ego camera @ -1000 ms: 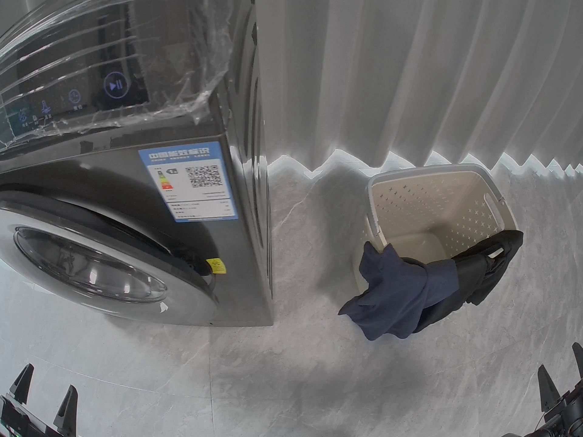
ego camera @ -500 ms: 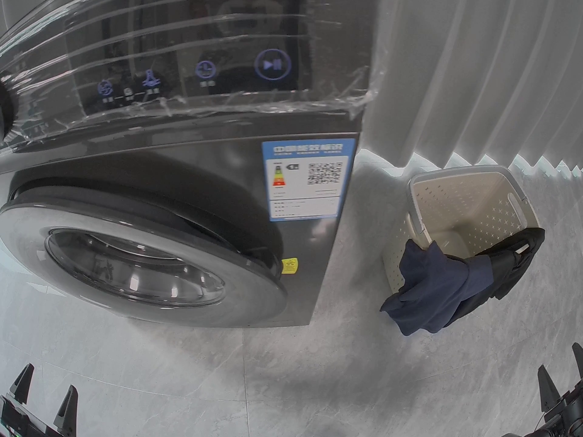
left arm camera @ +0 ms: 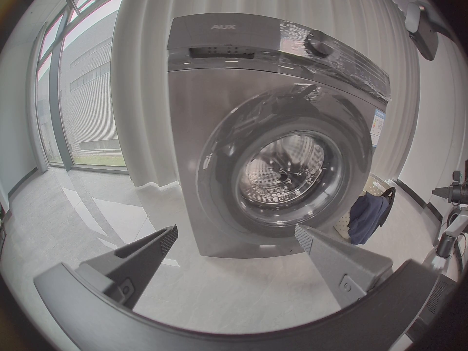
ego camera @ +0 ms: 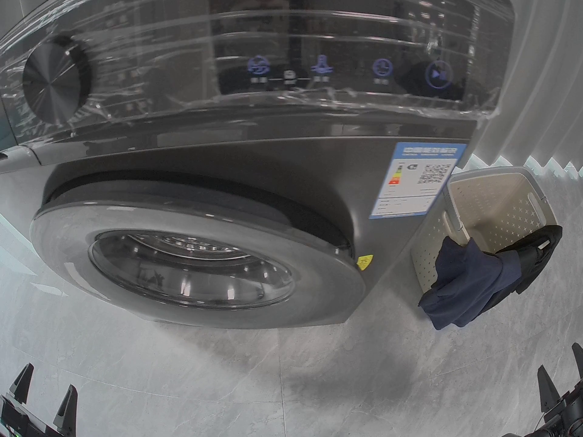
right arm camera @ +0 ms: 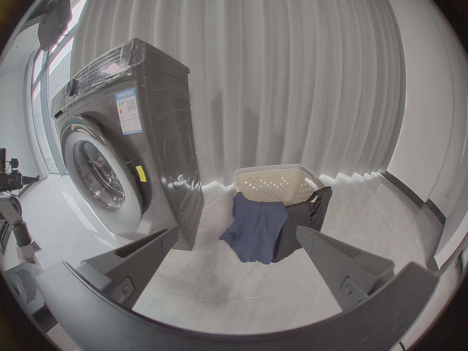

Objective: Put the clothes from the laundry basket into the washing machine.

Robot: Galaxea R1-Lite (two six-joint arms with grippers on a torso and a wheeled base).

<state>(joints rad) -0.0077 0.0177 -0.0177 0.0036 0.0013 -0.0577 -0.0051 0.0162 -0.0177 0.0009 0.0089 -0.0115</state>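
A dark grey front-loading washing machine [ego camera: 243,159] takes up most of the head view, standing on a pale marbled floor [ego camera: 364,383]. Its round glass door [ego camera: 194,268], ringed in silver, sits left of centre and looks shut. Clear plastic film covers the control panel [ego camera: 322,71] along the top of the frame, where a row of small icons glows blue. A round dial [ego camera: 54,80] sits at the upper left. On the machine's front, at centre right, is a blue-edged label [ego camera: 419,180] with coloured energy bars and a square scan code; its print is too small to read. Below it is a small yellow sticker [ego camera: 364,262].

The cream laundry basket [ego camera: 486,180] stands on the floor at the right edge, just beside the machine, in front of a white pleated curtain [ego camera: 546,62]. A navy garment [ego camera: 467,280] hangs over its near rim, and a black garment [ego camera: 540,247] drapes over the right rim.

The left gripper [left arm camera: 235,229] is at the bottom left corner and the right gripper [right arm camera: 236,230] at the bottom right. Each has its fingers apart and holds nothing.
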